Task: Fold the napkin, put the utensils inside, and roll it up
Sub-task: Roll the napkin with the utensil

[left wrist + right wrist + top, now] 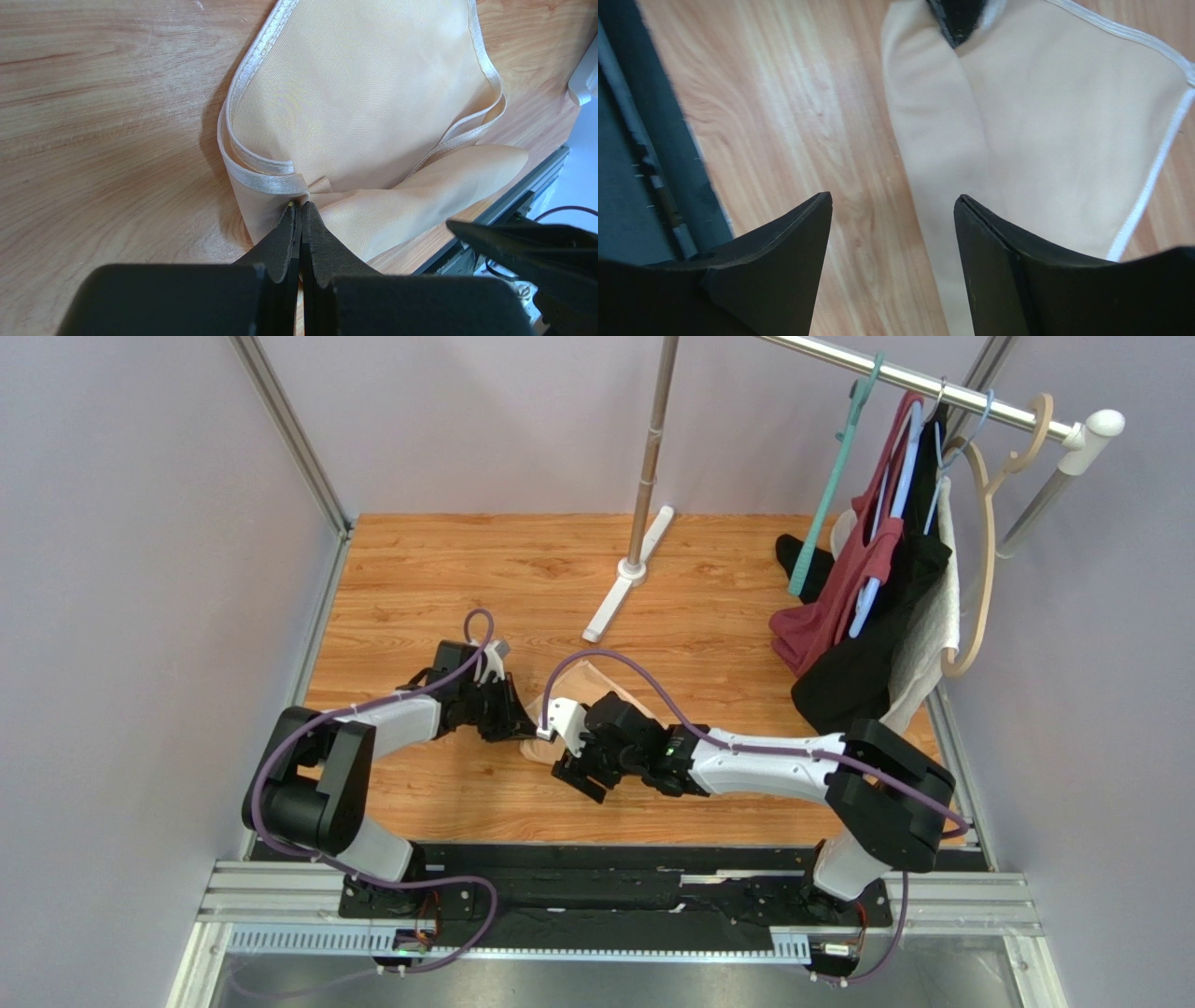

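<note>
Napkin (365,91) hem apparently between closed left jaws, visible only from left wrist; right jaws wide.

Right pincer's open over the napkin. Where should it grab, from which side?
Probably the plain folded edge of the napkin, coming in from the bare wood beside it: that edge lies flat and exposed, well apart from the bunched corner the left pincer holds shut.

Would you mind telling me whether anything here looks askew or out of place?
The napkin lies crumpled rather than flat, its hem folded over unevenly where the left hand pinches it.
</note>
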`<state>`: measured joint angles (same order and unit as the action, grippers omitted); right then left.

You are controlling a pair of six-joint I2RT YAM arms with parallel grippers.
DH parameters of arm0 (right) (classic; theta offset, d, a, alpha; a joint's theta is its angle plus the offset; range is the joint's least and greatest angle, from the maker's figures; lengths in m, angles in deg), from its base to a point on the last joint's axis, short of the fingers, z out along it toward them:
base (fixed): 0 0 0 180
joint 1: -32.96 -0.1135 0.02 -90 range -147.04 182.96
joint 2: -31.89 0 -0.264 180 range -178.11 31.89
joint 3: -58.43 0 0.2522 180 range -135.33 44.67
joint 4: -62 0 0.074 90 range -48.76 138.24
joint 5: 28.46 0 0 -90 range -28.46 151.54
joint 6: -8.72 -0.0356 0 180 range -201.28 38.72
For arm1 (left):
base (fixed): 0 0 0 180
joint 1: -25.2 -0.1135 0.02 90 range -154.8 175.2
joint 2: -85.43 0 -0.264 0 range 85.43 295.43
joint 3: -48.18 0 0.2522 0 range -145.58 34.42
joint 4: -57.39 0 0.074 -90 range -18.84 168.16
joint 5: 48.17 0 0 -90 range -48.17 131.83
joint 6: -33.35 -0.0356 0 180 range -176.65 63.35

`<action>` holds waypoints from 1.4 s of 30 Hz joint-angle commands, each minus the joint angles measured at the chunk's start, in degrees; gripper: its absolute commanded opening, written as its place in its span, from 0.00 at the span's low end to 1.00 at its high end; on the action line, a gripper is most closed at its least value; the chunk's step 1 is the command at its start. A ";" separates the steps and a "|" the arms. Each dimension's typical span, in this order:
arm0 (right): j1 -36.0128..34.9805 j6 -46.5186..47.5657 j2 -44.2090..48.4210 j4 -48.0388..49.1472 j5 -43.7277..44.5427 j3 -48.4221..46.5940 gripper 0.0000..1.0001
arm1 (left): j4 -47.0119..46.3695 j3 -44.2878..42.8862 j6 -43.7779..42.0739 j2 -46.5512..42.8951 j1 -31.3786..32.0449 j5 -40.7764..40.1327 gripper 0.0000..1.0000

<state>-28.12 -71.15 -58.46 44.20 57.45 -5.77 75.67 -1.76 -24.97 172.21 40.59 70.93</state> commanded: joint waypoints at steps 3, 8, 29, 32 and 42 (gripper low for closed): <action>-2.11 7.27 -1.59 8.60 12.79 1.13 0.68 | 1.90 -0.99 -2.24 0.84 0.33 -1.86 0.00; -2.90 8.68 -5.10 7.72 13.77 -0.36 0.67 | 1.99 -1.26 -2.24 1.28 0.33 -1.77 0.00; 0.26 6.57 -14.50 0.62 8.94 -4.49 0.56 | 1.64 -3.28 -2.41 2.60 0.33 -0.45 0.00; 0.96 5.17 -15.21 -3.43 6.39 -5.81 0.33 | 0.94 -3.89 -2.24 2.25 0.25 0.34 0.00; 7.28 -9.77 -13.98 -12.67 -11.97 -5.38 0.18 | 4.80 -6.71 -1.97 -8.46 -0.19 -12.65 0.62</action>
<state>-23.62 -72.15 -71.75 42.52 55.74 -13.33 78.42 -6.22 -26.02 170.15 40.59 66.14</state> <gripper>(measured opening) 0.223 0.571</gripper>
